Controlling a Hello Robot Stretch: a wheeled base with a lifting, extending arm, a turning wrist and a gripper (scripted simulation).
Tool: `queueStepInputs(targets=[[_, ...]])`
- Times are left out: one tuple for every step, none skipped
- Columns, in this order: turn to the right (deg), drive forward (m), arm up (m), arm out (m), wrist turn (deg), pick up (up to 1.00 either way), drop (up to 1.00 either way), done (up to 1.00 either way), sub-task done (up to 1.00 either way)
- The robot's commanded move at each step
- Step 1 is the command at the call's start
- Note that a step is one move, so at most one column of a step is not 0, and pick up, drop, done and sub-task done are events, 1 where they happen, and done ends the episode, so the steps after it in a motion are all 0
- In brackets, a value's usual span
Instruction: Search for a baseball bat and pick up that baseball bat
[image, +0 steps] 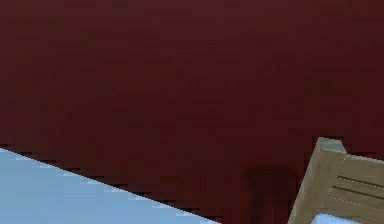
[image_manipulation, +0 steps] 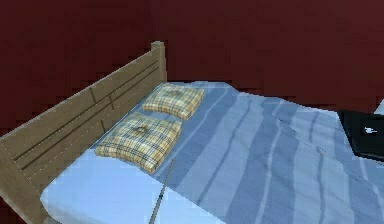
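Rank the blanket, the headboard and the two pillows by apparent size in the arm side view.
1. Blanket
2. Headboard
3. Near pillow and far pillow: the near one looks bigger, but it lies closer to the camera, so I leave them unranked.

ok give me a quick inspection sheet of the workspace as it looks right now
surface: bed with a blue striped cover and a wooden headboard
job's things: thin pale stick lying on the bed below the pillows; cannot tell whether it is the baseball bat
clutter: far plaid pillow and near plaid pillow, both yellow, lying by the headboard; dark flat thing on the bed at the arm side view's right edge
grippers: nothing seen
cables: nothing seen
surroundings: dark red wall ahead, pale blue floor at the forward view's lower left
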Motion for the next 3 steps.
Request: queueStepInputs(targets=[[0.0,0.00,0.50,0.00,0.0,0.00,0.00,0.00,0.00],[0.0,0.00,0.18,0.00,0.0,0.00,0.00,0.00,0.00],[0.0,0.00,0.00,0.12,0.0,0.00,0.00,0.00,0.00]])
